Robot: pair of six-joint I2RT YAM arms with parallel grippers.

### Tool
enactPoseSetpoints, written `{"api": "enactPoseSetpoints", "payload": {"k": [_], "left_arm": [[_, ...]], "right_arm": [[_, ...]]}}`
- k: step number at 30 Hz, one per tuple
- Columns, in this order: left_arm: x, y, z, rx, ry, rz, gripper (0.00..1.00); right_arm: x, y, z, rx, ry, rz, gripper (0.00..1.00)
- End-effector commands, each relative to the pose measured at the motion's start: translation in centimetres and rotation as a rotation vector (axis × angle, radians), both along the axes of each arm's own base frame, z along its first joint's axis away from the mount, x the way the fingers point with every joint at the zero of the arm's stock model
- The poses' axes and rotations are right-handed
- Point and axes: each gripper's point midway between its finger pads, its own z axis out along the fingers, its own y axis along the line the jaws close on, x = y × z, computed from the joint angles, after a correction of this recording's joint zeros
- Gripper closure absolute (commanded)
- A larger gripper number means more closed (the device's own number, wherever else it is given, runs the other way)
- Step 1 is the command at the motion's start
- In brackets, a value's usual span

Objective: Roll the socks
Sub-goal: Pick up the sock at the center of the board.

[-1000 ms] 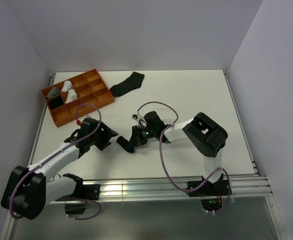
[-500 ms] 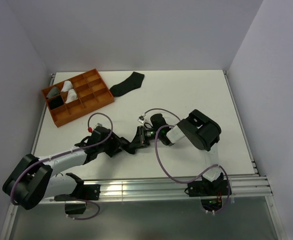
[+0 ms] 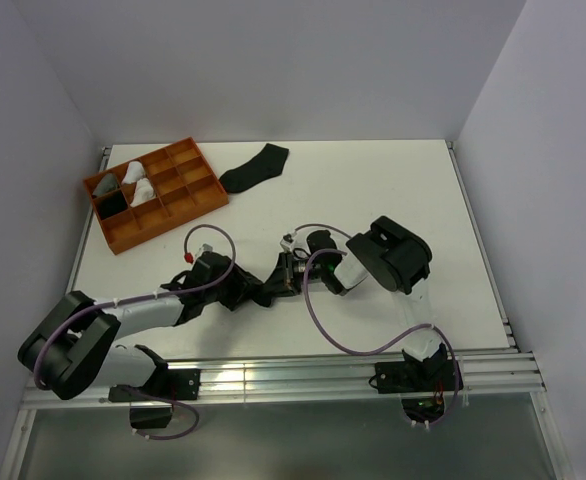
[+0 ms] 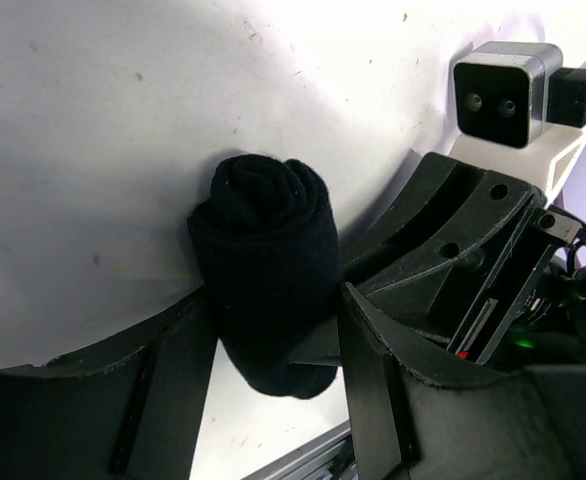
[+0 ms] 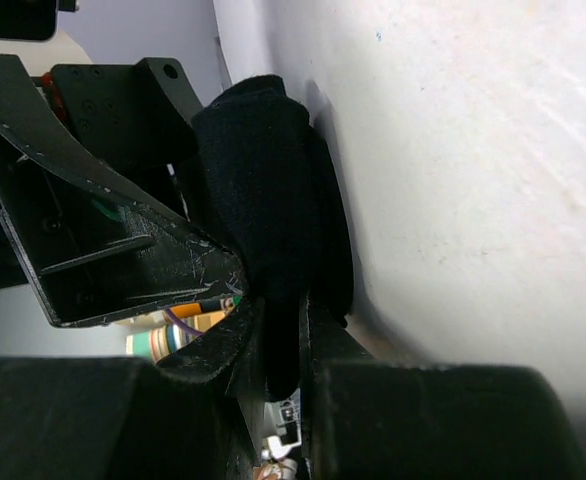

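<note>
Rolled black sock (image 4: 263,270), frame centre | likely soft, light; best held across roll | left gripper (image 4: 273,300) clasps flanks | right gripper (image 5: 278,318) pinches end

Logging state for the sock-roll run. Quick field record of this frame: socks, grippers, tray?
rolled sock: black, rolled up, between both grippers
left gripper: fingers on either side of the roll, touching it
right gripper: pinching the roll
flat sock: black, unrolled, far side of table, beside tray
tray: orange, divided; a few rolled socks in its left cells
</note>
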Motion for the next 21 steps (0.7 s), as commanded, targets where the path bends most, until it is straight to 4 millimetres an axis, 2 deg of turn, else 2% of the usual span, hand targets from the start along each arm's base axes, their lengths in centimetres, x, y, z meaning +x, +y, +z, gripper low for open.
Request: {"api": "enactPoseSetpoints", "payload": {"k": [1,9,11,14,21], "left_arm": [[-2.3,1.5,-3.8,0.113,0.124,0.002,0.43],[-3.1,3.4,-6.1,0.214,0.196,0.062,0.42],[-2.6,3.4,-6.2,0.227,0.194,0.075,0.44],[-3.1,4.3,-7.1,0.281,0.242,0.097,0.48],[-3.7,4.3,-9.2,0.304,0.308,0.094,0.62]], "right_arm": [[-0.7,-0.1,-1.3,-0.024,0.050,-0.006,1.00],[-0.8,-0.2,-1.7,-0.049,0.038,0.008,0.97],[-0.9,-0.1,-1.6,-0.047,0.037,0.016,0.95],[-0.9,-0.1,-1.5,-0.048,0.029,0.021,0.93],[-1.1,0.0,-1.4,-0.050,0.024,0.035,0.88]]}}
